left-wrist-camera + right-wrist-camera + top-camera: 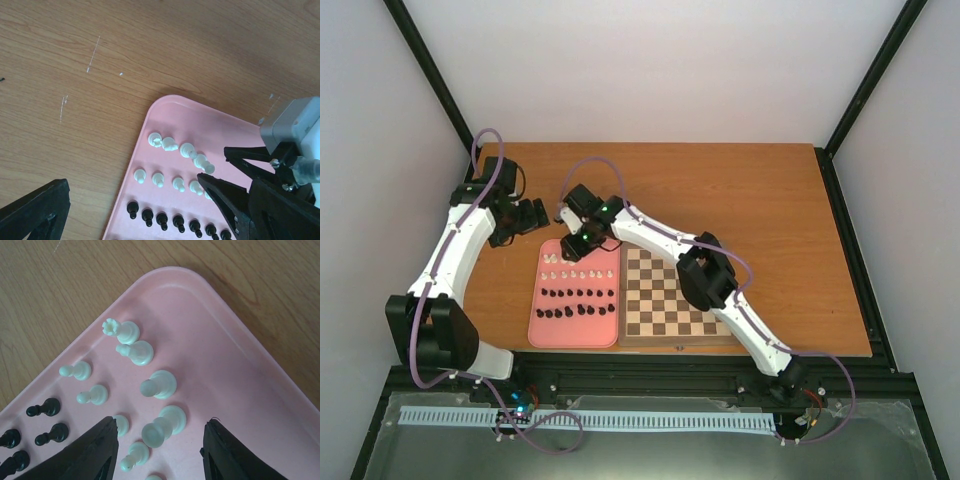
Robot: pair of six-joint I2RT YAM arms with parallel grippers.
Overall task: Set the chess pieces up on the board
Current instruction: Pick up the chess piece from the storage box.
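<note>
Right pincer [161,424]: jaws apart, straddling one white piece [172,417] at the pink tray's [240,370] far end, not gripping
Risk: neighbouring chess pieces [135,352] lie just beside; closing jaws may nudge them or pinch two
Board [675,295]: touching the tray's right side, no pieces seen on it
Left pincer [525,220]: wide apart, empty, beyond the tray's far-left corner

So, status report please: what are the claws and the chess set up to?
Left gripper open, over the table. Right gripper part open, straddling a white piece on the pink tray. Visible chessboard squares bare. Other white pieces crowd close.
</note>
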